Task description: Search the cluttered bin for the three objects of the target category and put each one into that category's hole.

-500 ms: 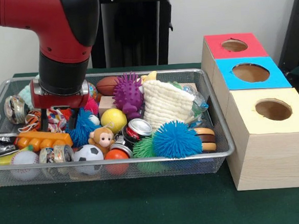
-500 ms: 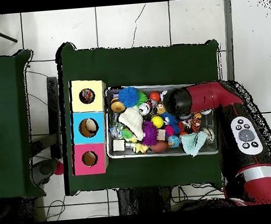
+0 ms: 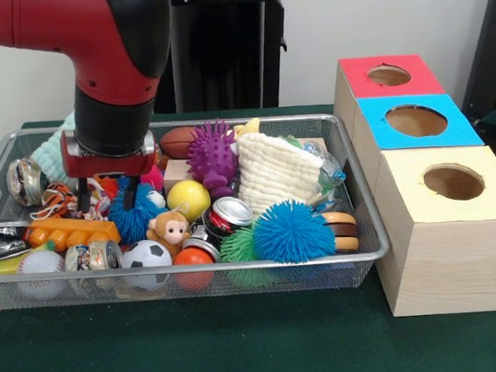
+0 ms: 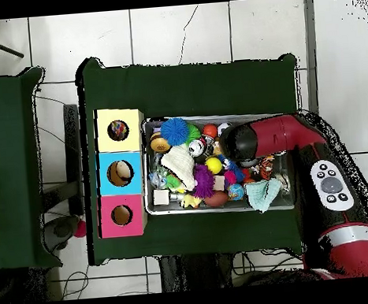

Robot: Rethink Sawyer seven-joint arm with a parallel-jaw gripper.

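The gripper [image 3: 106,198] is hanging with fingers spread, grasping nothing, over the left part of the bin [image 3: 361,197]. A rope toy [image 3: 62,199] is lying just left of it, beside a blue spiky ball [image 3: 138,216]. The yellow hole [image 3: 453,182] is sitting right of the bin.

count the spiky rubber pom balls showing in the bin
5: a purple one at the back middle, a big blue one front right, a green one beside it, a blue one under the gripper, a pink one just behind that. More may be buried.

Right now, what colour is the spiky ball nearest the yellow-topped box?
Bright blue: the spiky ball shows best in the front view.
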